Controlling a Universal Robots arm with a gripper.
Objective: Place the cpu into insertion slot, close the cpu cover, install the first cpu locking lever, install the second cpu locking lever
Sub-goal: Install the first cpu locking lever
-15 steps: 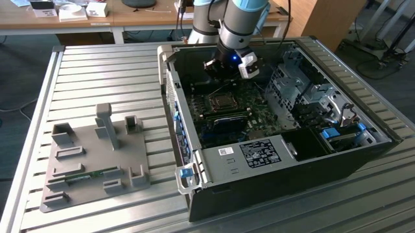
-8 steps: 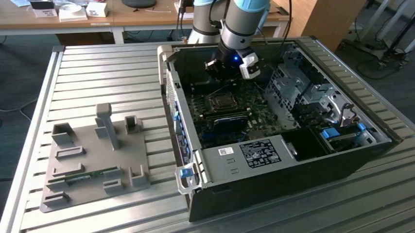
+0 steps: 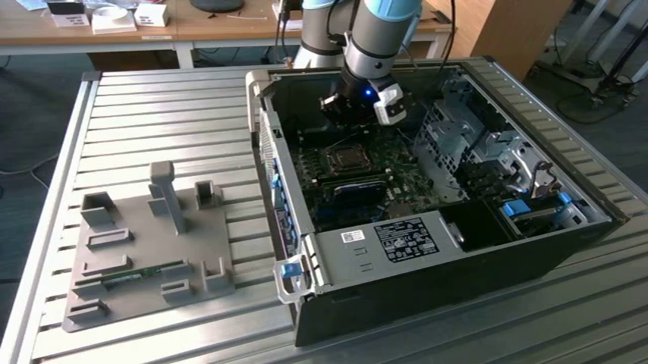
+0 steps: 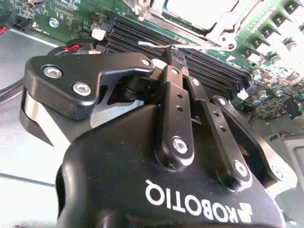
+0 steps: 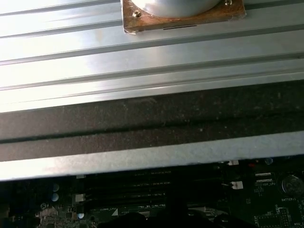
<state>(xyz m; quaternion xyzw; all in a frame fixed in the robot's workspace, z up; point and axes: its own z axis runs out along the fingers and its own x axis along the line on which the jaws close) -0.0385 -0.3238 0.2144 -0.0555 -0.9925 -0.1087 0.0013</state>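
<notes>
The hand (image 4: 176, 51), fingers together, hangs inside the computer case (image 3: 456, 280) with its tips at the thin locking lever (image 4: 154, 45) beside the memory slots (image 4: 216, 70). A slip could spring the lever or gouge the slots. The cpu (image 4: 190, 7) lies inside the case, framed by the cpu cover (image 4: 216, 29). The fixture (image 3: 132, 246) on the tabletop (image 3: 162, 114) holds one memory stick (image 3: 130, 277).

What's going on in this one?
A robot arm reaches into an open computer case on a slatted table. Its gripper, fingers together, is at a thin wire lever beside the socket. The cpu sits in the socket, and the cpu cover appears to be down over it.
</notes>
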